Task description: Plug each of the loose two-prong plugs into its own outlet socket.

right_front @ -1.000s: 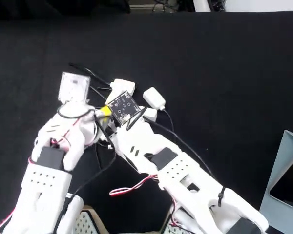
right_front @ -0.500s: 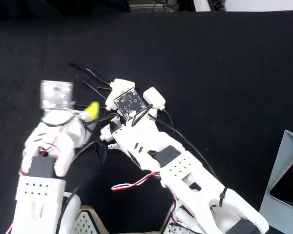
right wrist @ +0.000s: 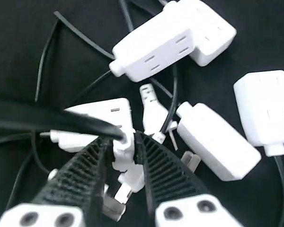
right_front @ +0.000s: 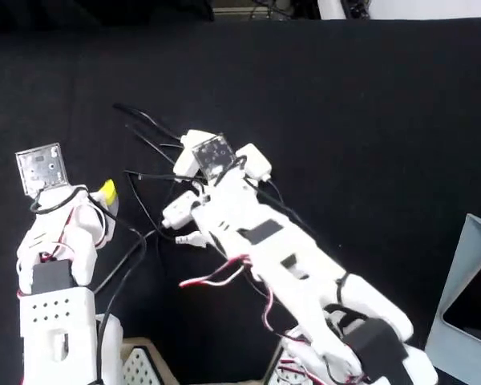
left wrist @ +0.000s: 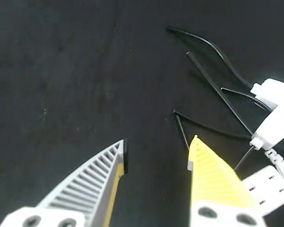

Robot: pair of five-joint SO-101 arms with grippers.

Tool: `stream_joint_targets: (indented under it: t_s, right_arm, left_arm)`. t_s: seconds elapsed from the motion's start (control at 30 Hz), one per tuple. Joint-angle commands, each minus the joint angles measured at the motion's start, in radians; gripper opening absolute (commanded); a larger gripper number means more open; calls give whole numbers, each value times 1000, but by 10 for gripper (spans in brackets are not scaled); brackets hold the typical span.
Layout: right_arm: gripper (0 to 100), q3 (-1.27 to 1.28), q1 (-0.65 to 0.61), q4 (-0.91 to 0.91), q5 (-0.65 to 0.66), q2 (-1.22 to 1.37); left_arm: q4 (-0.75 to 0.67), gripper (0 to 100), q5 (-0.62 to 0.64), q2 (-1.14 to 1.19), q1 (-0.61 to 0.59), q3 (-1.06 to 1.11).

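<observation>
**Two-arm plug insertion, pick stage.** The right gripper [right wrist: 122, 144] stands over a cluster of white fittings left of the middle of the table [right_front: 369, 104]. Its jaws are drawn narrow on the body of a white two-prong plug [right wrist: 128, 171]. A thick black cord [right wrist: 52, 122] runs in to the jaws at the same spot.

Just beside the held plug lie a slotted outlet block [right wrist: 154, 47], a second outlet block [right wrist: 265, 106], a white adapter [right wrist: 217, 142] and a smaller loose plug [right wrist: 151, 106]. No plug can be seen seated in a socket.

The left gripper [left wrist: 157, 147] hangs toward the table's left side, well apart from the cluster. Its jaws are part open and hold nothing.

**Hazards, as judged:**
- **Dragging:** the cords lie crossed, so lifting the held plug may pull a neighbouring block or plug along with it.
- **Twisting:** the grip appears to sit on a slim part of the plug's body, so the plug may turn between the jaws and its prongs miss the slots.
- **Sliding:** the left gripper braces no outlet block, so a push on the prongs would likely slide the block across the cloth instead of seating the plug.
</observation>
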Motion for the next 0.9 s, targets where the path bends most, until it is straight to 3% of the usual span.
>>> stream_joint_targets:
  t_s: [0.0,0.3,0.57,0.87]
  right_arm:
    - [11,-73,14,-14,-14,2]
    - [11,-71,14,-14,-14,-99]
    - [11,-84,14,-129,-8,24]
    - [11,-107,-26,-133,-6,56]
  left_arm:
    - [-18,222,9,-17,-5,7]
    - [-18,223,8,-17,-5,8]
    - [-18,223,6,-17,-5,8]
    - [-18,223,6,-17,-7,10]
